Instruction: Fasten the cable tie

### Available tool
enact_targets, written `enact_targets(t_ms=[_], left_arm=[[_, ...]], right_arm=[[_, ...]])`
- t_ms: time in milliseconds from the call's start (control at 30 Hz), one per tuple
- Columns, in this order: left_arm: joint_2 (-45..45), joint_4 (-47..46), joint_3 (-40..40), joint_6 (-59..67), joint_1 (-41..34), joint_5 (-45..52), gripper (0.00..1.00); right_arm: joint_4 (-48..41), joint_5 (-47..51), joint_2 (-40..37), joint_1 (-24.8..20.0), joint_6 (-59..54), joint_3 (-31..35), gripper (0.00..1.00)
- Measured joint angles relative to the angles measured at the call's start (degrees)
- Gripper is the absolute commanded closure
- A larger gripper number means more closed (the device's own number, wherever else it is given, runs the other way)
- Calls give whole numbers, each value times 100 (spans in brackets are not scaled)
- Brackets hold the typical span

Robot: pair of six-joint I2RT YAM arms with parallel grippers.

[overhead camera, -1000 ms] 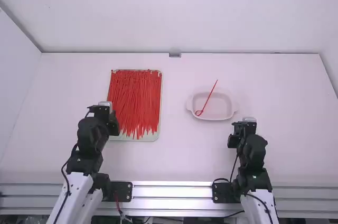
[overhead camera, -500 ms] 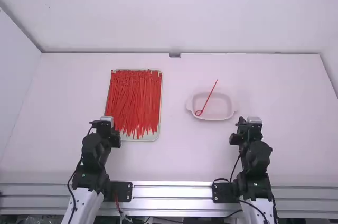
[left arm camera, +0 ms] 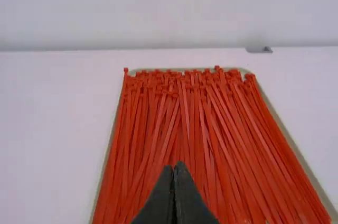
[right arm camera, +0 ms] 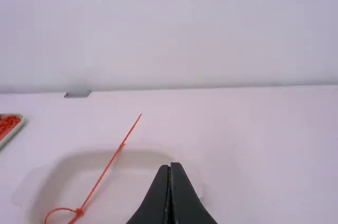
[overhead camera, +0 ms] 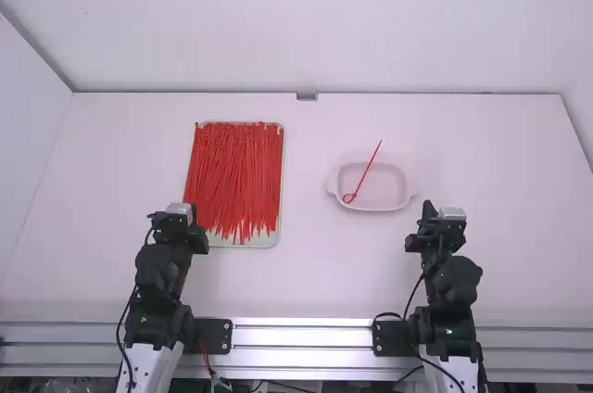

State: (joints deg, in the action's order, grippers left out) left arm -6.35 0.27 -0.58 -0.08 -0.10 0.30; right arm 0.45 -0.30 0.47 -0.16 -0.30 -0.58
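Jaws of left arm: pinched together, empty, raised at tray's near-left corner | loose cable ties (overhead camera: 236, 180) on tray (overhead camera: 282, 191): straight ahead, long axes running away from them | jaws of right arm: closed, empty | looped tie (overhead camera: 363, 173) in white dish (overhead camera: 406, 191): ahead-left, tail slanting away rightward | likely pick: left arm, nearer the stack

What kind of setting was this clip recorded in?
Probably a lab robot workcell: a white table boxed in by plain white walls, a left arm and right arm mounted on a metal rail, and a tray of red cable ties set out as props.
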Motion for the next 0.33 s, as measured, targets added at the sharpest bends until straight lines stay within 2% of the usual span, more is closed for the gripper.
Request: enact_targets(t_ms=[333], left_arm=[[549,0,0,4,0,-2,100]], right_arm=[[0,26,0,0,17,0,100]])
